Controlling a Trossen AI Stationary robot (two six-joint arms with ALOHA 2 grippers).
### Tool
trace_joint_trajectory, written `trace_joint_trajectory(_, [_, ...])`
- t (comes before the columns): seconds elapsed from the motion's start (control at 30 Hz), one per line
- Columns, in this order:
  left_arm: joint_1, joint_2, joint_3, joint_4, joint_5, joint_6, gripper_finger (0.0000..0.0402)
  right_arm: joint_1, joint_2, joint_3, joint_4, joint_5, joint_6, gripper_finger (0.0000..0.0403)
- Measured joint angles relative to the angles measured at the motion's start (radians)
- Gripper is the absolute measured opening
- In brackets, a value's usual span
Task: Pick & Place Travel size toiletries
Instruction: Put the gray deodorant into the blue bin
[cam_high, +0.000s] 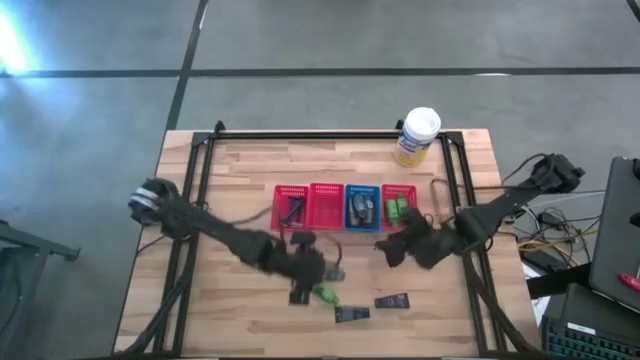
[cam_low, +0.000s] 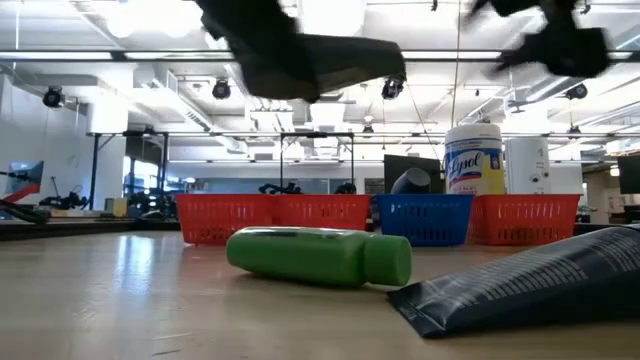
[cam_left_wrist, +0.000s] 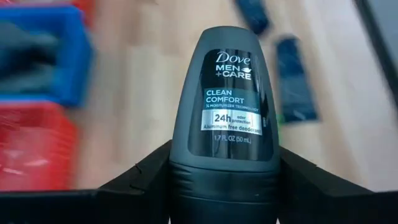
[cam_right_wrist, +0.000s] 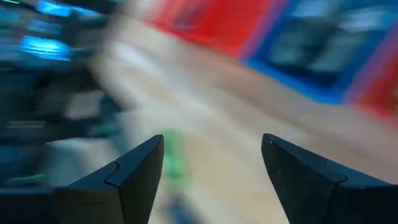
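My left gripper (cam_left_wrist: 224, 165) is shut on a dark grey Dove roll-on deodorant (cam_left_wrist: 227, 93) and hovers above the table's middle (cam_high: 318, 268), just far of a green bottle (cam_high: 325, 295). In the low view that bottle (cam_low: 320, 255) lies on its side. Two flat dark sachets (cam_high: 351, 314) (cam_high: 392, 301) lie near the table's near edge; one fills the low view's right (cam_low: 530, 285). My right gripper (cam_right_wrist: 214, 149) is open and hangs in the air near the blue basket (cam_high: 388, 247), touching nothing. My left gripper pinches the deodorant between its two fingers at the lower body (cam_left_wrist: 186, 163), below the label, one finger (cam_left_wrist: 146, 177) on each side. The bottle points straight out from the fingers with its rounded end away from them. It is lifted clear of the table.
Four small mesh baskets stand in a row across the table's middle: red (cam_high: 290, 207), red (cam_high: 326, 205), blue (cam_high: 362, 207) and red (cam_high: 398, 203), each but the second from the left with items inside. A yellow canister with a white lid (cam_high: 417, 135) stands at the far edge. Bare wood lies left of the baskets.
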Motion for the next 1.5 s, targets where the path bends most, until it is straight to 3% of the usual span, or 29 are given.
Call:
trace_joint_trajectory(0.13, [0.084,-0.028,-0.001,0.024,0.001,0.073,0.021,-0.064,-0.086,-0.172,0.495,-0.057,-0.117,0.026])
trace_joint_trajectory(0.23, [0.125,-0.052,-0.001,0.033,-0.012,0.1,0.021,-0.094,-0.118,-0.25,0.61,-0.039,-0.106,0.0258])
trace_joint_trajectory(0.43, [0.172,-0.062,-0.001,0.145,-0.015,0.193,0.021,-0.112,-0.114,-0.289,0.611,-0.07,-0.033,0.028])
trace_joint_trajectory(0.87, [0.223,-0.06,-0.001,0.275,0.013,0.24,0.021,-0.185,-0.041,-0.26,0.717,-0.118,-0.063,0.0338])
trace_joint_trajectory(1.5, [0.222,-0.043,-0.001,0.31,0.018,0.237,0.021,-0.224,0.011,-0.26,0.815,-0.195,-0.077,0.0279])
